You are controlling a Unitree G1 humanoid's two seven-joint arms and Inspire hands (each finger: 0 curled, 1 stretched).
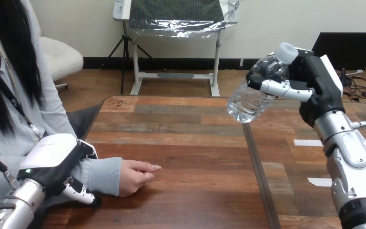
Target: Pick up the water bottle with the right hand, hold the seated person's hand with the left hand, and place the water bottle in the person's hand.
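Clear water bottle tilted, clasped in raised right hand

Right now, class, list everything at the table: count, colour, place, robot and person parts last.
water bottle: one, clear, white cap, tilted above the table's far right.
table: one, brown wood, across the view.
tape strips: two, white, on the table's right side.
right robot hand: one, black and white, curled round the water bottle.
left robot hand: one, black and white, round the person's wrist, lower left.
person's hand: one, resting on the table, left of centre.
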